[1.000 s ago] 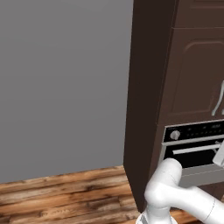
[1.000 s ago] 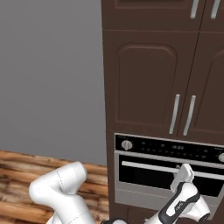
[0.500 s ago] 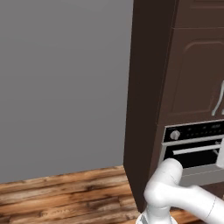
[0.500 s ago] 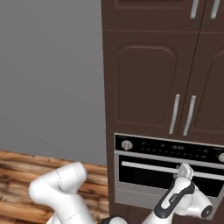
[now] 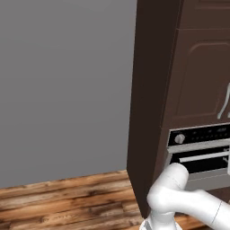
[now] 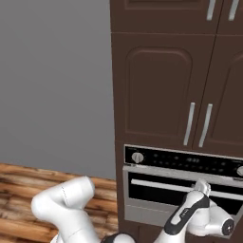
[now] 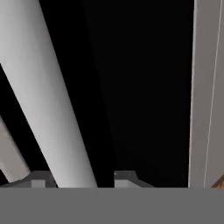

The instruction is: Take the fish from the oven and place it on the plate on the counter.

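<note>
My hand [image 6: 205,184] has crept a little lower and outward with the oven [image 6: 185,187] door since a second ago. The door handle [image 7: 48,100] runs between my fingers [image 7: 124,177]; they straddle it, though I can't tell if they pinch. The door looks only slightly open, so whatever is inside stays hidden

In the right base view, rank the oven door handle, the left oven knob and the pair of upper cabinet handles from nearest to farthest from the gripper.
1. Oven door handle, right at the gripper.
2. Left oven knob, up and left on the control panel.
3. Upper cabinet handles, above the oven.
</note>
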You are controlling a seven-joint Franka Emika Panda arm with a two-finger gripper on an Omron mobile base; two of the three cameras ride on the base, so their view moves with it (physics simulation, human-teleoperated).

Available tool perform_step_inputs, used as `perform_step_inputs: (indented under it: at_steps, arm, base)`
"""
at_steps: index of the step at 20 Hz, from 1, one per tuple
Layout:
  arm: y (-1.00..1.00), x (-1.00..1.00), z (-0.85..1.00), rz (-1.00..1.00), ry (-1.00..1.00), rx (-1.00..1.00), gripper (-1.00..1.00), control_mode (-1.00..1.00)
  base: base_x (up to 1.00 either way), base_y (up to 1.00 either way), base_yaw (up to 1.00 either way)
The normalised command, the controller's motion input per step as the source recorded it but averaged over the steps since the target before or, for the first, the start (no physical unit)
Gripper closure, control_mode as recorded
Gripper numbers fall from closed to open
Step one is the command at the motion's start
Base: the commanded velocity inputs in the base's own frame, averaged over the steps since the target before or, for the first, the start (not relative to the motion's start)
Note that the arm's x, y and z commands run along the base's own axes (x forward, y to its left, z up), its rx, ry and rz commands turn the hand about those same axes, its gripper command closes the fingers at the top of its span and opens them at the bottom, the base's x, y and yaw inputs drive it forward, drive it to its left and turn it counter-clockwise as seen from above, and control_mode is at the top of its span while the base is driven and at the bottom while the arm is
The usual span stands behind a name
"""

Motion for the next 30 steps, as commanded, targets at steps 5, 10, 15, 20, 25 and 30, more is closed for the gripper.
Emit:
perform_step_inputs:
  at_steps: [5,10,15,20,25,30]
  arm:
    - [-0.23,-0.8,-0.8,0.0,0.05,0.0,1.0,-1.0]
    - [-0.23,-0.82,-0.81,0.0,0.1,0.0,1.0,-1.0]
    - [-0.24,-0.86,-0.9,0.0,0.1,0.0,1.0,-1.0]
    - [-0.26,-0.85,-0.88,0.0,0.09,0.0,1.0,-1.0]
    - [-0.22,-0.72,-0.45,0.0,0.04,0.0,1.0,-1.0]
    - [-0.07,-0.36,0.28,0.0,-0.01,0.0,1.0,-1.0]
  base:
    - [0.0,0.0,0.0]
    - [0.0,0.0,0.0]
    - [0.0,0.0,0.0]
    - [0.0,0.0,0.0]
    - [0.0,0.0,0.0]
    - [0.0,0.0,0.0]
